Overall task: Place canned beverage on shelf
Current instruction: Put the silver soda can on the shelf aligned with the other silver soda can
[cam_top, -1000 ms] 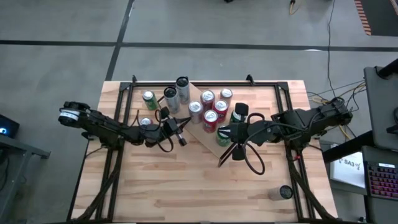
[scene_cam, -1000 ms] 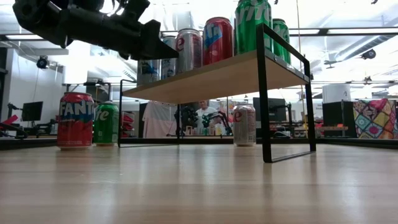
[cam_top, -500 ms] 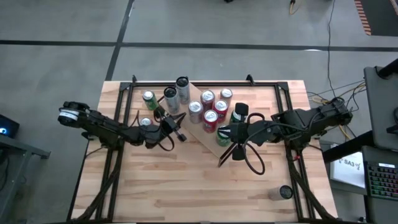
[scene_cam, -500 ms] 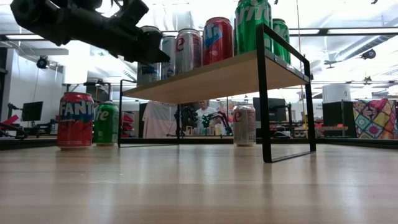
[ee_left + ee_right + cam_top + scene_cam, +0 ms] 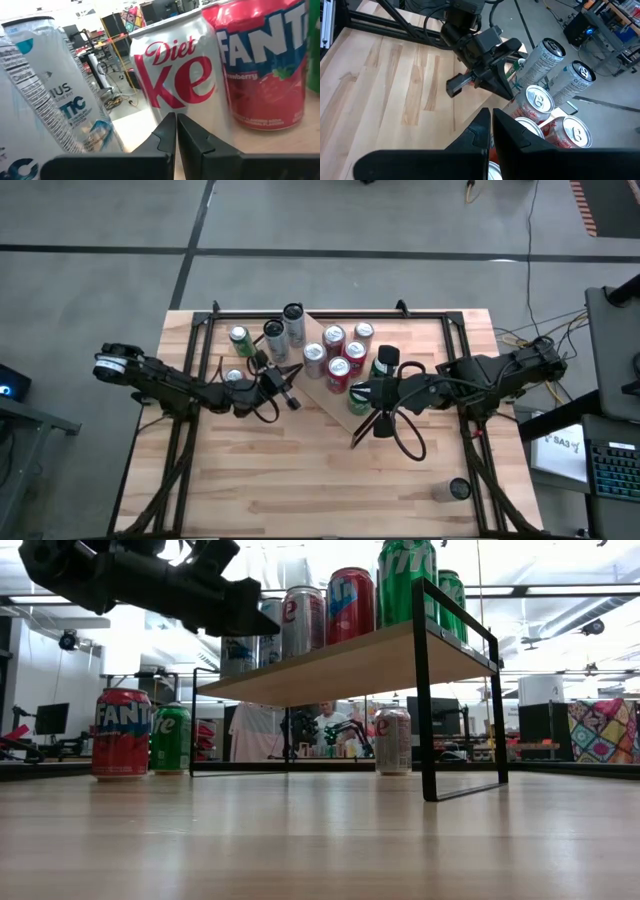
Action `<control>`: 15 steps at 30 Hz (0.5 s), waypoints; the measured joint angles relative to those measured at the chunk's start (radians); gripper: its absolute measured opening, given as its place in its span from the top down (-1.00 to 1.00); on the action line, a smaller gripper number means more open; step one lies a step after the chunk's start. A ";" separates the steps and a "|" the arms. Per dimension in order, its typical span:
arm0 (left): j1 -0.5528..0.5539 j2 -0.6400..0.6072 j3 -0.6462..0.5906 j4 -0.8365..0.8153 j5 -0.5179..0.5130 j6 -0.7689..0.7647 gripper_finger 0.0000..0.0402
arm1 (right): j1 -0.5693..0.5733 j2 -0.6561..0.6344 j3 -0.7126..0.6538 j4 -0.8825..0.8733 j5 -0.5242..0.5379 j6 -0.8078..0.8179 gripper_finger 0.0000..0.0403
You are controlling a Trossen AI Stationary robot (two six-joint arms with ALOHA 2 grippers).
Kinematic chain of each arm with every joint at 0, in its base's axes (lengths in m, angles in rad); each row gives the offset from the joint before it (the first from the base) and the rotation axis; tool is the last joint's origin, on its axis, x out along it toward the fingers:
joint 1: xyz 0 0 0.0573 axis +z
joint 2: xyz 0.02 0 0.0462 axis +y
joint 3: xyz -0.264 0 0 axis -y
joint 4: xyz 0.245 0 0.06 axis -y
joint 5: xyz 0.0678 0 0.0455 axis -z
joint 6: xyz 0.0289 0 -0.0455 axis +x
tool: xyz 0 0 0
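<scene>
The left gripper (image 5: 291, 398), fingers closed and empty, hovers at the shelf (image 5: 336, 402) edge beside a Diet Coke can (image 5: 177, 75); the right gripper (image 5: 356, 438) waits closed nearby.

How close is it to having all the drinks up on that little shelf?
Partly done: several cans stand on the shelf. Nothing is in hand: the left gripper, shut and empty, faces a Diet Coke can, and the right gripper is shut too. Left on the table: a Fanta can, a green can and others.
</scene>
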 joint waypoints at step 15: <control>0.002 0.000 0.000 0.023 0.088 -0.024 1.00 | 0.000 0.000 0.000 0.000 0.000 0.000 0.95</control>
